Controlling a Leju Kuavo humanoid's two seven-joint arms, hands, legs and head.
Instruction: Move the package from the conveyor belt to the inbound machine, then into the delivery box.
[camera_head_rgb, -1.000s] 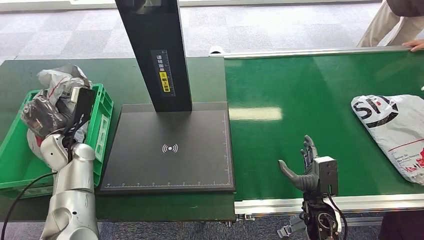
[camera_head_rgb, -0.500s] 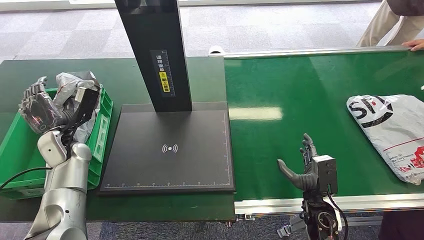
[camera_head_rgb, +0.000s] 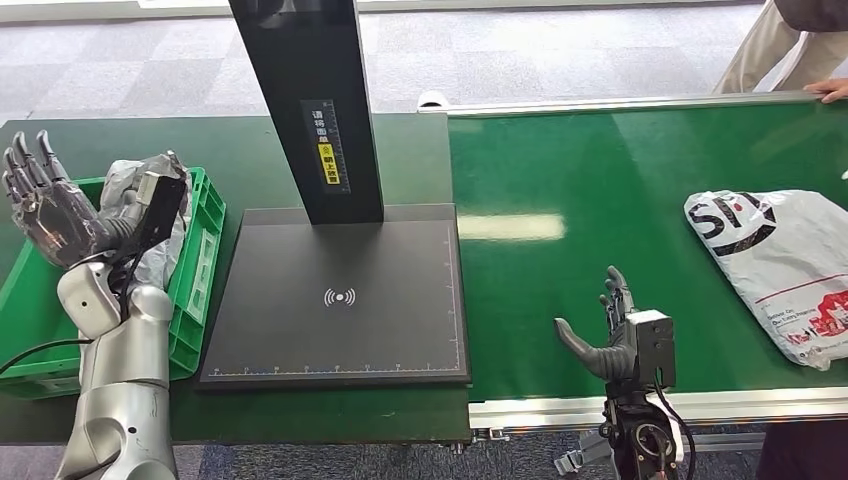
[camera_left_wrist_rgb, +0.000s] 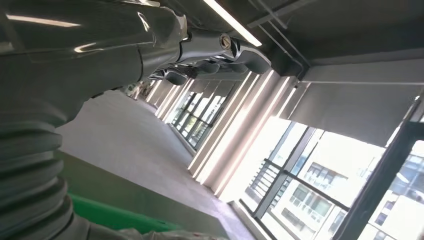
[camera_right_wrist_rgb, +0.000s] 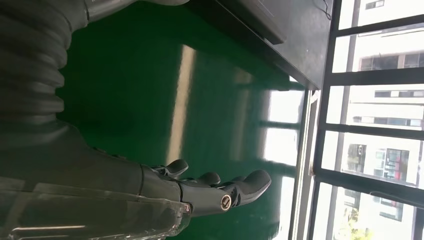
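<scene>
Looking down from the head, we see the glossy green conveyor belt (camera_head_rgb: 600, 190) running wide and bare between our right hand (camera_head_rgb: 610, 335), which is raised at its near edge with fingers spread and holding nothing, and the crinkled white plastic package (camera_head_rgb: 775, 260) lying near the belt's right end. Beside the belt sits the flat matte-black inbound machine (camera_head_rgb: 340, 295) with its upright post. At the far left our left hand (camera_head_rgb: 45, 205) is lifted above the green plastic delivery box (camera_head_rgb: 195, 250), fingers splayed and empty, with a grey bag (camera_head_rgb: 135, 180) bunched inside just beside it.
</scene>
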